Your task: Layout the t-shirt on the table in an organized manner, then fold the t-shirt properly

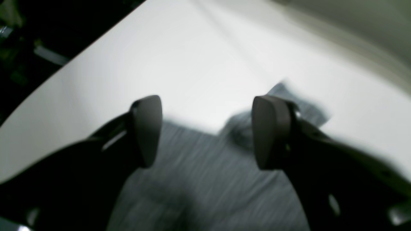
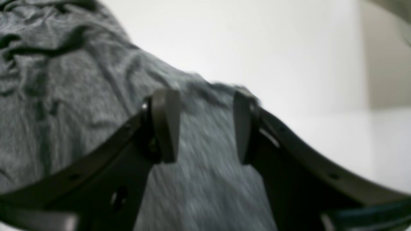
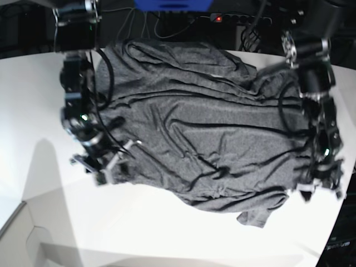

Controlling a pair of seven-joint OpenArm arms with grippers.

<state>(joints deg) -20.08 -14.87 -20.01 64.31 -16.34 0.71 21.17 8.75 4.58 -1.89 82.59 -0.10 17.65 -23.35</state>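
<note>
Below, the t-shirt [image 1: 205, 179] lies under the parted left claw [image 1: 207, 131].

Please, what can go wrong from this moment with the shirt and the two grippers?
1. The t-shirt is still creased and bunched, so folding now may lock in wrinkles.
2. The left gripper is open, nothing between its fingers; a sleeve end lies crumpled nearby and may stay tucked.
3. The right gripper is part open well above the fabric and could snag it on the table.

A blue object [image 3: 172, 4], dark cables [image 3: 245, 28] and perhaps a lit power strip [image 3: 239, 19] sit behind.
</note>
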